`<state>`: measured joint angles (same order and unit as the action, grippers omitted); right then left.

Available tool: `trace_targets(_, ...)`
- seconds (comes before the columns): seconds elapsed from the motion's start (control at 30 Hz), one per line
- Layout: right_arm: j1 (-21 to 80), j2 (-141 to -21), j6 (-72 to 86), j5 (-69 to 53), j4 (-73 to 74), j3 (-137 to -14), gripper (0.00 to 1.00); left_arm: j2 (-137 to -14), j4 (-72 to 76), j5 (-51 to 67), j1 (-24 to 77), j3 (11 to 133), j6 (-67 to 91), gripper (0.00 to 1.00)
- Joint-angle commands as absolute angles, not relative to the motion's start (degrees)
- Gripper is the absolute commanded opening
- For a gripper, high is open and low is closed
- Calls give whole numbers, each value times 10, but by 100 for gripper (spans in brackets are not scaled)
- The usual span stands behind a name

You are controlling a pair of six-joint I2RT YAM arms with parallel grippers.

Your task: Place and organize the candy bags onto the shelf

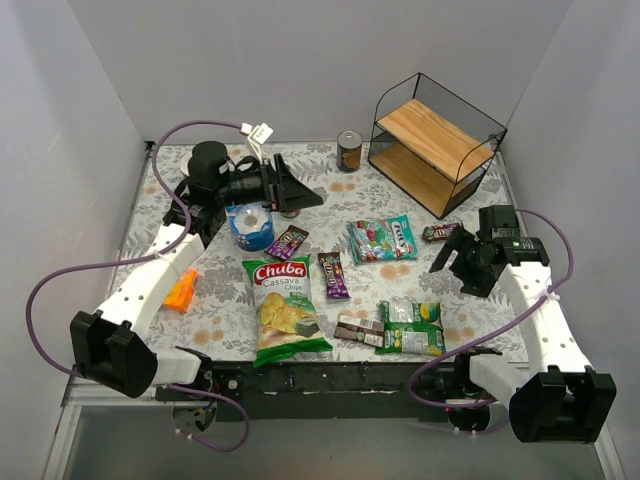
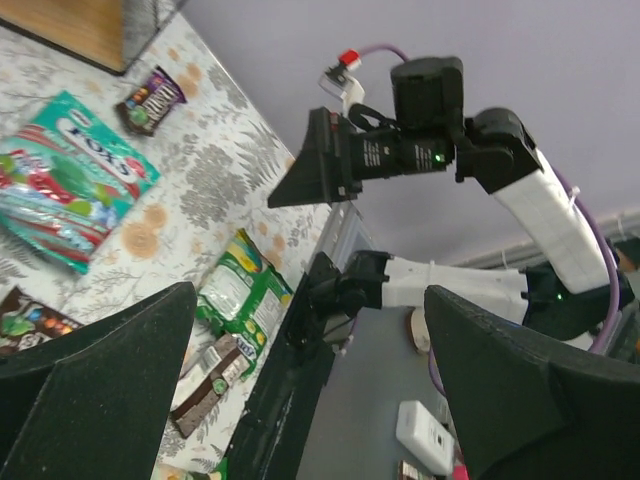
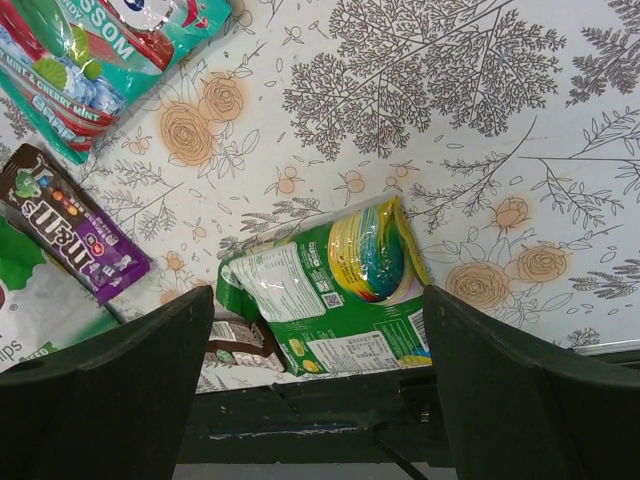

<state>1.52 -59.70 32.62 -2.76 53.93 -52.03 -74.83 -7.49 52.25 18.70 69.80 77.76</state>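
The left pincer (image 1: 300,192) hangs released over the far left of the surface (image 1: 320,165), and the right pincer (image 1: 455,258) is also released, holding nothing, near a dark packet (image 1: 438,232). The teal bag (image 1: 383,239) lies mid-surface and the green-and-white bags (image 1: 411,327) at the near edge. All are apart from the shelf (image 1: 436,140), which stands in the far right corner.

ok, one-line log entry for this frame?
left hand open, empty | right hand open, empty | shelf bare | candy bags all on table
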Motion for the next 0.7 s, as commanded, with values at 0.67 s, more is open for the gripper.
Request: trace_targets(0.67,11,-541,330,-87,554,-359,89,-862,-84,426,417,654,693,98)
